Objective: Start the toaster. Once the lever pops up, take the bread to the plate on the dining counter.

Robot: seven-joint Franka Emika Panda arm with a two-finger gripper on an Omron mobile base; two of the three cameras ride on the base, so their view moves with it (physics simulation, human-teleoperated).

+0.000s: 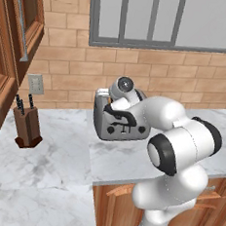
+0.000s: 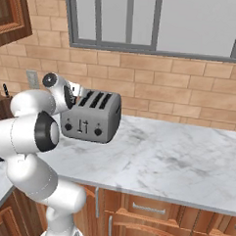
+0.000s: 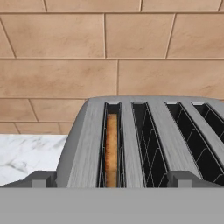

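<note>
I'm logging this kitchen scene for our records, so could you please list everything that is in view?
toaster: one, grey metal, four slots, on the marble counter by the brick wall.
bread: one slice, tan-brown, sunk in the leftmost slot in the hand view.
knife block: one, brown wood with dark handles, on the counter left of the toaster.
wall outlet: one, pale grey, on the brick above the knife block.
window: one, grey-framed, above the counter.
counter: one, white-grey marble over brown wood drawers.
upper cabinet: one, brown wood, at the left.
gripper: one, dark fingertips, open, above the toaster's near edge.
</note>
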